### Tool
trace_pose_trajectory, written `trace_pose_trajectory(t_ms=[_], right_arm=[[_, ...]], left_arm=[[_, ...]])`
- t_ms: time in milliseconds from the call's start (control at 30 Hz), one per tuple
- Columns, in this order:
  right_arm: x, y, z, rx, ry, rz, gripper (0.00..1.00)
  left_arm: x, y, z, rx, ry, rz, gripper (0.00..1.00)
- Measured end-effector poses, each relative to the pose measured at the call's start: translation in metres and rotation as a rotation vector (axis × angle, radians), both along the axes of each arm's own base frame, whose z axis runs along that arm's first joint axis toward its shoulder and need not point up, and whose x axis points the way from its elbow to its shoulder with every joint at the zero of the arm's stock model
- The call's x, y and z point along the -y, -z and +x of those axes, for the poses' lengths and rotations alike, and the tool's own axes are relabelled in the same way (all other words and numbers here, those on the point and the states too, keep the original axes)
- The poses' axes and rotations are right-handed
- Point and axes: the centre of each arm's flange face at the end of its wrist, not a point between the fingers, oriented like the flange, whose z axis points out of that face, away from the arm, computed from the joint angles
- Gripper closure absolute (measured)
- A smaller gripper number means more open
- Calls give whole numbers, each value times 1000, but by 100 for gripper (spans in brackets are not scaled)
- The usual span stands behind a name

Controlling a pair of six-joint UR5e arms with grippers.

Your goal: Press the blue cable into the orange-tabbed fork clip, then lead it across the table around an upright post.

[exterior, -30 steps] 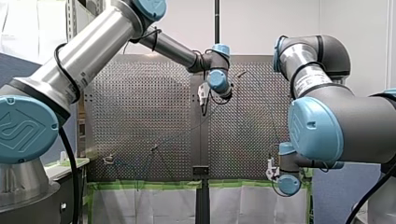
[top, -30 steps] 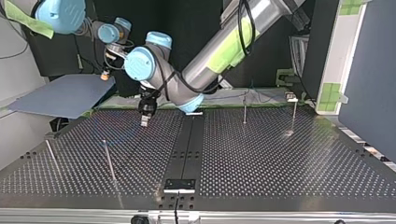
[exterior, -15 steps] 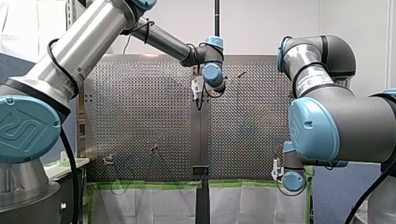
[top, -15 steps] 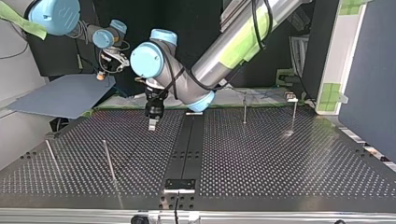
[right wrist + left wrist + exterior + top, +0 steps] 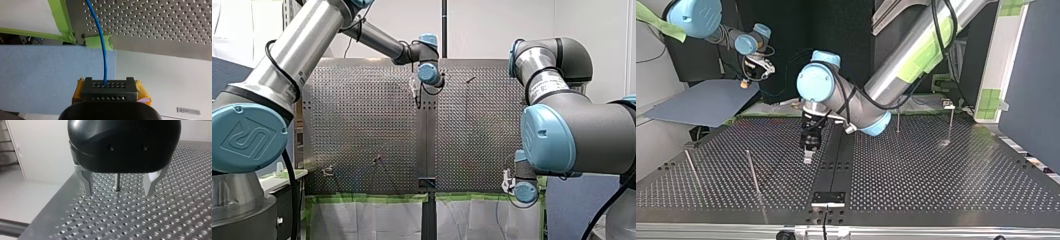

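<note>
Pinches blue cable (image 5: 101,37) in my right gripper (image 5: 109,86) off table's (image 5: 162,25) edge. Holds my left gripper (image 5: 119,193) spread, empty. Could snag cable on edge.

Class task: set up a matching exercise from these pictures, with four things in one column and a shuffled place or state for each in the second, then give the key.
Column one:
1. my left arm's black, metal-fingered gripper
2. my right arm's yellow-padded gripper
3. thin blue cable
4. strip of green tape

Column two:
A. stuck at the perforated metal table's edge
B. open above the table
C. shut on the cable
D. leads away from a gripper toward the table

Pairs: 1-B, 2-C, 3-D, 4-A.
</note>
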Motion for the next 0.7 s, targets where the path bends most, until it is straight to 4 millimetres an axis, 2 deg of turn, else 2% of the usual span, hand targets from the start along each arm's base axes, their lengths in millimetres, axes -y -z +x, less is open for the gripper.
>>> trace_pose_trajectory(t_ms=[333, 700], right_arm=[[12, -3, 3, -6, -6, 22, 100], [22, -7, 5, -6, -6, 29, 100]], left_arm=[[4, -8, 2, 13, 73, 3, 0], [16, -44, 2, 44, 165, -10, 0]])
